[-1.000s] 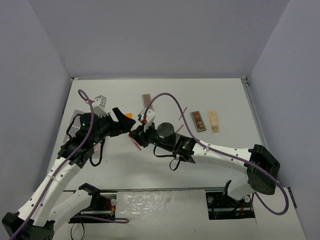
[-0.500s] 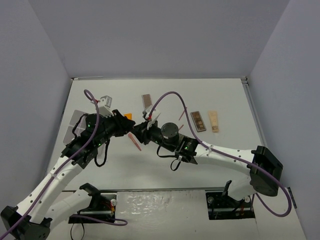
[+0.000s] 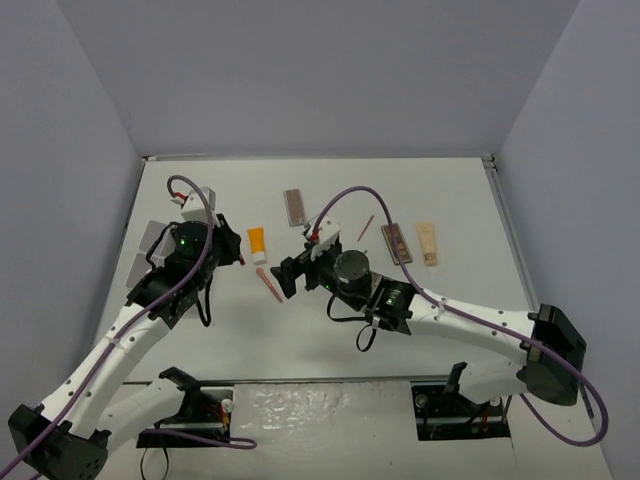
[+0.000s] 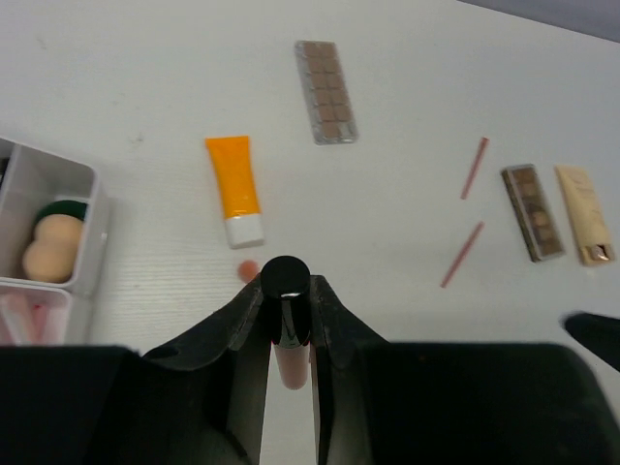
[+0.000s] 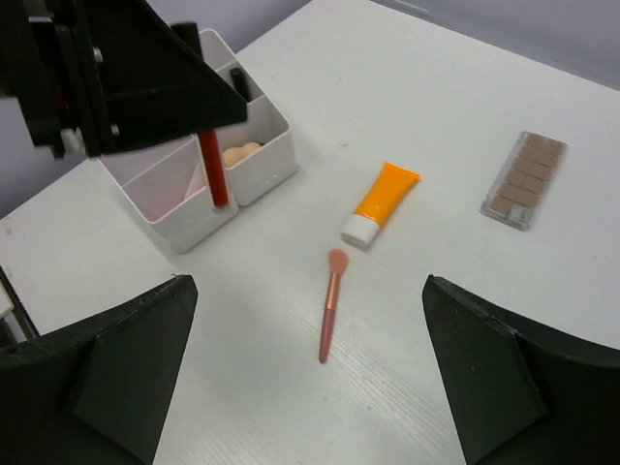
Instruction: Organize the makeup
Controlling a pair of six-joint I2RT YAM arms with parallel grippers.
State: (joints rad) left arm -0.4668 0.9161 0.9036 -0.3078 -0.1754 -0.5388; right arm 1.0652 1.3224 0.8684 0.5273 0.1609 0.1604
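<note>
Tabletop [image 3: 440, 190]: orange tube [image 3: 257, 243], beige tube [image 3: 427, 243] loose mid-frame; sponge [image 4: 44, 254] boxed at left; left gripper [image 4: 288, 291] pinches dark-red stick [image 5: 213, 170], right gripper [image 3: 292, 272] gapes empty.

One orange tube [image 4: 235, 189], one beige tube [image 4: 581, 228], two brown palettes, left palette [image 4: 325, 77] and right palette [image 4: 535, 211], two thin loose sticks, upper stick [image 4: 473, 168] and lower stick [image 4: 462, 254], one pink brush [image 5: 330, 303], one red stick [image 5: 213, 170], one beige sponge [image 4: 46, 247], one green disc [image 4: 66, 206], one white box [image 5: 271, 160]
</note>
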